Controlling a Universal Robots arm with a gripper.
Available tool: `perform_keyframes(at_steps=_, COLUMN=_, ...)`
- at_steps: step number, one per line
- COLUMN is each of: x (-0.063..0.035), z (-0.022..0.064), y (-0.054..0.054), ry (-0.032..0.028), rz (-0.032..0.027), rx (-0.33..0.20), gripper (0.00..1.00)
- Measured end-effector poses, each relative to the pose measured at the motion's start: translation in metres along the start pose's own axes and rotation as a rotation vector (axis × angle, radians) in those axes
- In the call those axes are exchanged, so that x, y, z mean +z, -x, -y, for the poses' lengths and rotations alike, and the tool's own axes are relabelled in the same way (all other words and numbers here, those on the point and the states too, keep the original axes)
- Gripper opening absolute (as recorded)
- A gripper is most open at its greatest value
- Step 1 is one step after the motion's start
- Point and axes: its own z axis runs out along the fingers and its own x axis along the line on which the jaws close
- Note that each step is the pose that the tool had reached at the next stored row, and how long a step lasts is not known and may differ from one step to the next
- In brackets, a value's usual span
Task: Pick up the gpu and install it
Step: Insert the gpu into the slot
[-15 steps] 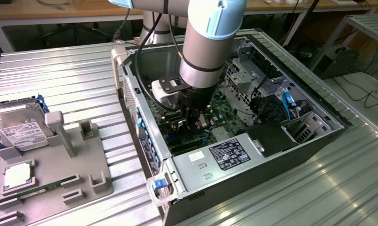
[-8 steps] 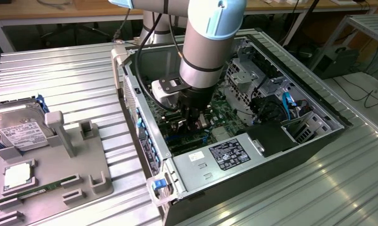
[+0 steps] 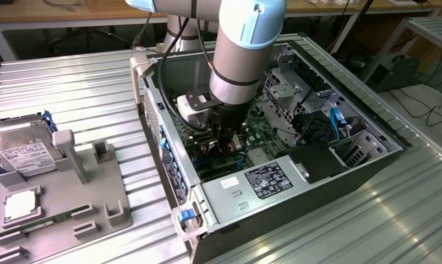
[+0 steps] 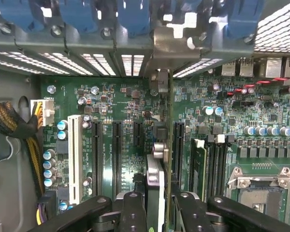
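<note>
While my claw (image 4: pixel 157 203) clenches the gpu (image 4: pixel 160 145) on edge, the card stands upright over the green motherboard (image 4: pixel 121 104), its bracket end against the slotted rear wall (image 4: pixel 135 63) of the computer case (image 3: pixel 228 190). Black expansion slots (image 4: pixel 117 150) flank it closely; the memory stick (image 4: pixel 199 166) stands just beside, leaving little sideways room.

You've got a ribbed bare-metal table (image 3: pixel 74 88), dull sheen. Computer case (image 3: pixel 228 204) is grey sheet metal, matt. Motherboard (image 4: pixel 121 104) is glossy green board with black plastic slots. Gripper (image 4: pixel 157 212) fingers are matt black. Gpu (image 4: pixel 154 188) edge shows silver metal. Tray (image 3: pixel 96 192) is matt grey plastic.
</note>
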Motion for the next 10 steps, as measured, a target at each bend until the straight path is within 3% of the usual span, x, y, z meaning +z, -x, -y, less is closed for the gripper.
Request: perform_keyframes(at_steps=10, x=0.0003, z=0.0000, y=0.0000, ry=-0.0003, rz=0.0005, rx=0.000, gripper=0.28)
